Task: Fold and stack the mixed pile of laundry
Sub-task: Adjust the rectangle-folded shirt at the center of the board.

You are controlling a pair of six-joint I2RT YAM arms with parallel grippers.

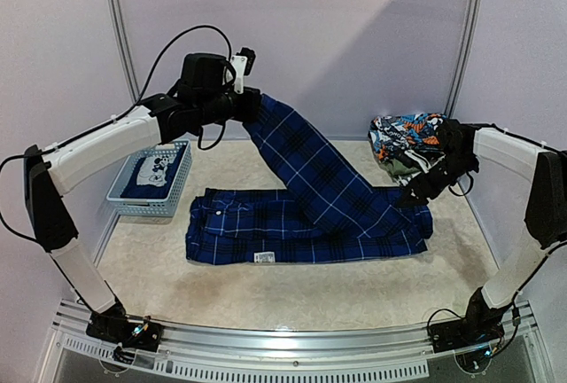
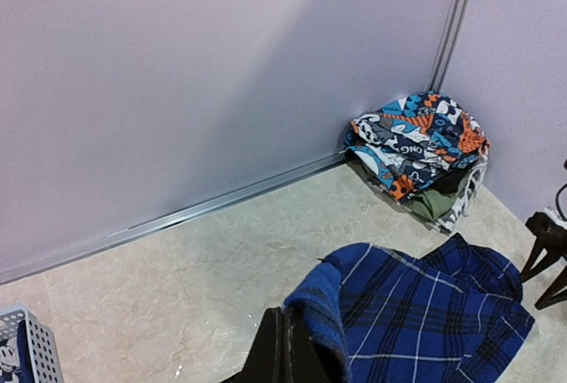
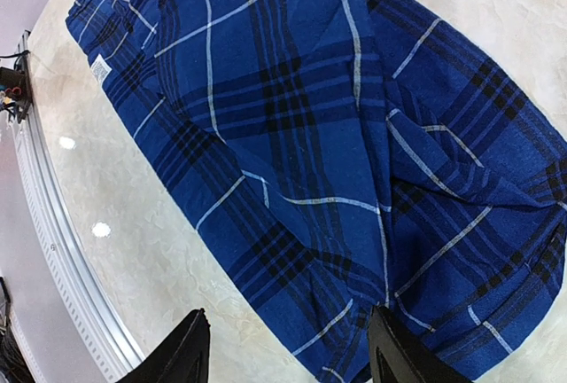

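A blue-and-black plaid shirt (image 1: 301,223) lies spread across the middle of the table. One sleeve rises in a taut band up to my left gripper (image 1: 251,106), which is raised high at the back and shut on the sleeve's cuff (image 2: 330,316). My right gripper (image 1: 415,195) hovers open just above the shirt's right end (image 3: 354,179), with nothing between its fingers (image 3: 186,352). More of the laundry pile, a colourful printed garment over an olive one (image 1: 406,145), sits heaped in the back right corner (image 2: 416,148).
A light-blue slotted basket (image 1: 152,179) stands at the left with a navy printed garment folded inside. Pale walls close the back and sides. A metal rail (image 1: 292,343) runs along the table's near edge.
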